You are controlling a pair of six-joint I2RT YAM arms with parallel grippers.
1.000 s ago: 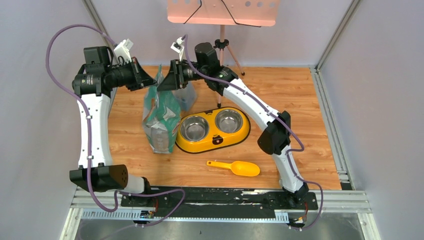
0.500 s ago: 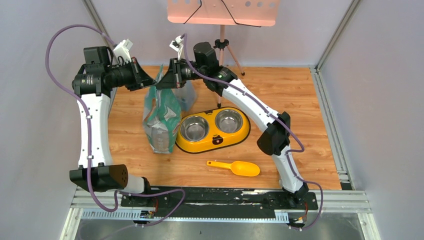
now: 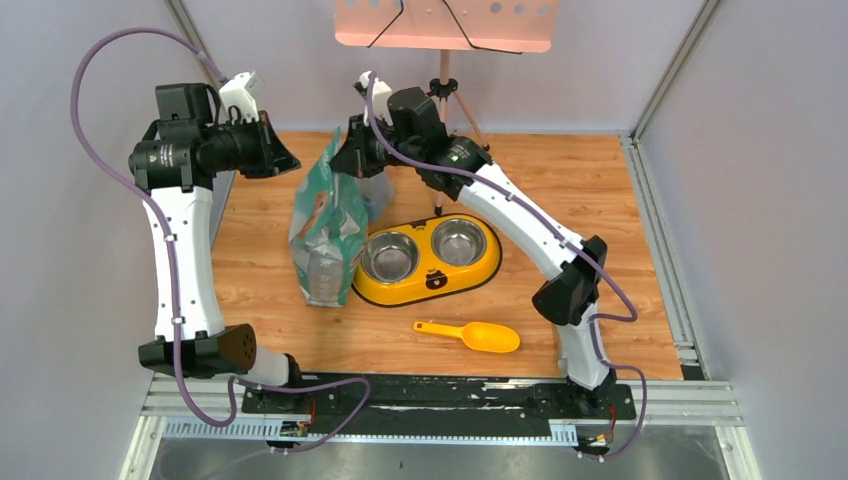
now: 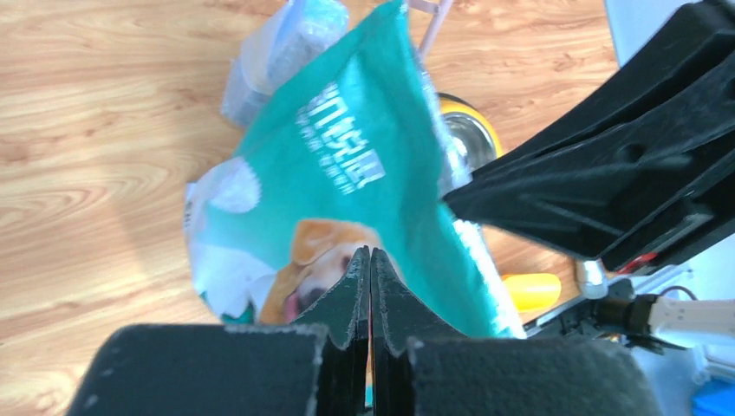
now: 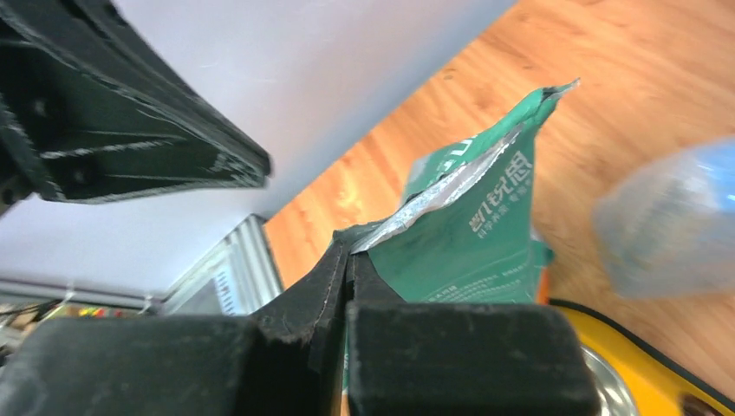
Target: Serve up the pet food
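A green-and-white bag (image 3: 325, 225) stands tilted on the wooden table (image 3: 600, 190), just beside a yellow double-bowl feeder (image 3: 424, 258). An orange scoop (image 3: 480, 337) lies nearer. A clear plastic pouch (image 3: 377, 195) sits behind the bag, and a pink stand (image 3: 445, 25) rises beyond.

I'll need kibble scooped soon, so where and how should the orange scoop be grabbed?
Take the orange scoop by its thin handle, coming straight down from above. It lies flat on the table, apart from the yellow feeder. The handle is a narrow straight bar pointing to the left; the cup looks too wide to pinch.
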